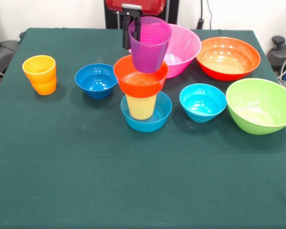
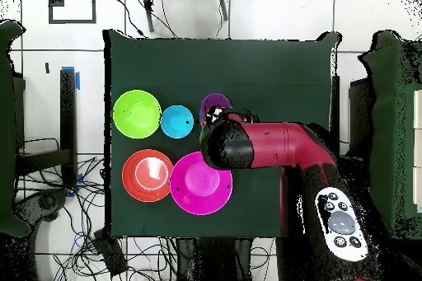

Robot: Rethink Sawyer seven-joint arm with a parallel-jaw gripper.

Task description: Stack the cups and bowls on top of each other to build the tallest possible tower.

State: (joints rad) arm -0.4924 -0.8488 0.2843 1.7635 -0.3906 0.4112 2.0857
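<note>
The tower stands mid-table: a mid-blue small bowl (image 1: pixel 155 119) holds the upright yellow cup (image 1: pixel 141 106), and an orange-red small bowl (image 1: pixel 140 80) sits on that cup. My gripper (image 1: pixel 132 40) comes down from above and is shut on the left rim of the purple cup (image 1: pixel 150 45), one finger (image 1: pixel 126 33) outside and one inside. The cup's bottom hangs over the orange-red bowl's floor, slightly tilted; it does not rest there. The purple cup also shows in the overhead view (image 2: pixel 214 103). The orange cup (image 1: pixel 39 74) stands at the left.
A dark blue small bowl (image 1: pixel 96 80) sits left of the tower and a cyan small bowl (image 1: pixel 203 101) to its right. The large pink bowl (image 1: pixel 183 47), orange-red bowl (image 1: pixel 228 57) and lime green bowl (image 1: pixel 261 105) lie behind and to the right.
</note>
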